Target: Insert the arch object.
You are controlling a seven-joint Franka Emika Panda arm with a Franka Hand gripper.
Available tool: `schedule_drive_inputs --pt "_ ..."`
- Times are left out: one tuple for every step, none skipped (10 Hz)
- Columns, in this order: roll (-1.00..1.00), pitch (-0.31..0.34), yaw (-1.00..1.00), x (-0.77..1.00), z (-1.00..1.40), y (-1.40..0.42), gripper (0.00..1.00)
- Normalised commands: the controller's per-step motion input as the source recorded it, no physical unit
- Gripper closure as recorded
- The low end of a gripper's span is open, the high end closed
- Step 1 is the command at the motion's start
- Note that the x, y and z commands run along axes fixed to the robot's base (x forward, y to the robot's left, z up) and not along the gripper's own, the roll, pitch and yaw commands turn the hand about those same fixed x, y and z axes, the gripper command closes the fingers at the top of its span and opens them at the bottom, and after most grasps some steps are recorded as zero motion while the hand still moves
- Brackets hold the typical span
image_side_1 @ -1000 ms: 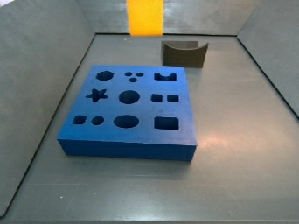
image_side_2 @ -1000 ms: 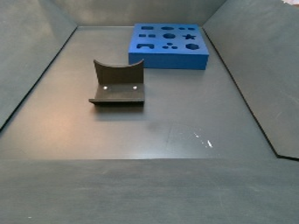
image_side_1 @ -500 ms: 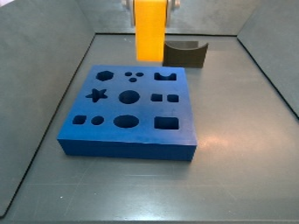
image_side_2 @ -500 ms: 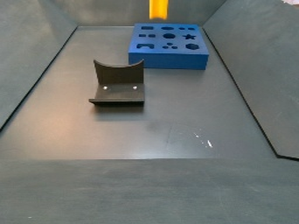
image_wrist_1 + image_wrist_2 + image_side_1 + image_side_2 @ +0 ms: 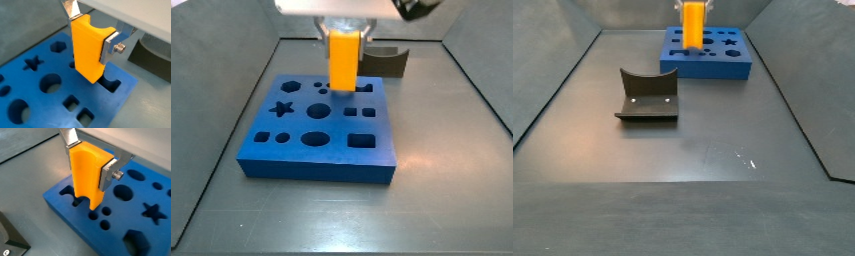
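Note:
My gripper [image 5: 90, 29] is shut on the arch object [image 5: 88, 50], a bright orange-yellow block held upright with its curved notch up between the silver fingers. It hangs over the far part of the blue board [image 5: 338, 127], its lower end just above or at the arch-shaped hole [image 5: 362, 88]. I cannot tell whether it touches the board. The block also shows in a wrist view [image 5: 87, 175] and in both side views [image 5: 344, 60] [image 5: 692, 25]. The board shows in the other views too [image 5: 33, 80] [image 5: 127, 210] [image 5: 707, 68].
The dark grey fixture with a curved dip [image 5: 385, 60] stands behind the board near the back wall, apart from it in a side view [image 5: 647, 95]. Grey walls enclose the floor. The board has several other shaped holes, among them a star [image 5: 283, 108].
The gripper has come down and forward with the arch object, from high at the back wall to just over the far part of the blue board.

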Motion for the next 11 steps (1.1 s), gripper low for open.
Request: schedule_drive_inputs --pt "0.05 0.126 0.08 0.53 -0.20 0.17 1.00" --pt "0.08 0.167 0.02 0.63 -0.13 0.13 1.00" --pt "0.08 0.166 0.00 0.65 -0.15 0.11 1.00" --pt "0.03 0.087 0.00 0.51 -0.27 0.03 1.00" --pt "0.03 0.059 0.00 0.51 -0.30 0.00 1.00" --pt "0.03 0.023 0.00 0.47 -0.38 0.00 1.00" --pt "0.01 0.000 0.00 0.45 -0.44 0.00 1.00" --pt "0.03 0.000 0.02 0.44 -0.49 0.00 1.00" --pt "0.04 -0.011 0.05 0.15 -0.57 0.00 1.00" --pt "0.06 -0.133 0.13 0.00 -0.70 -0.03 1.00" --pt "0.08 -0.204 0.20 -0.08 -0.75 -0.05 1.00"
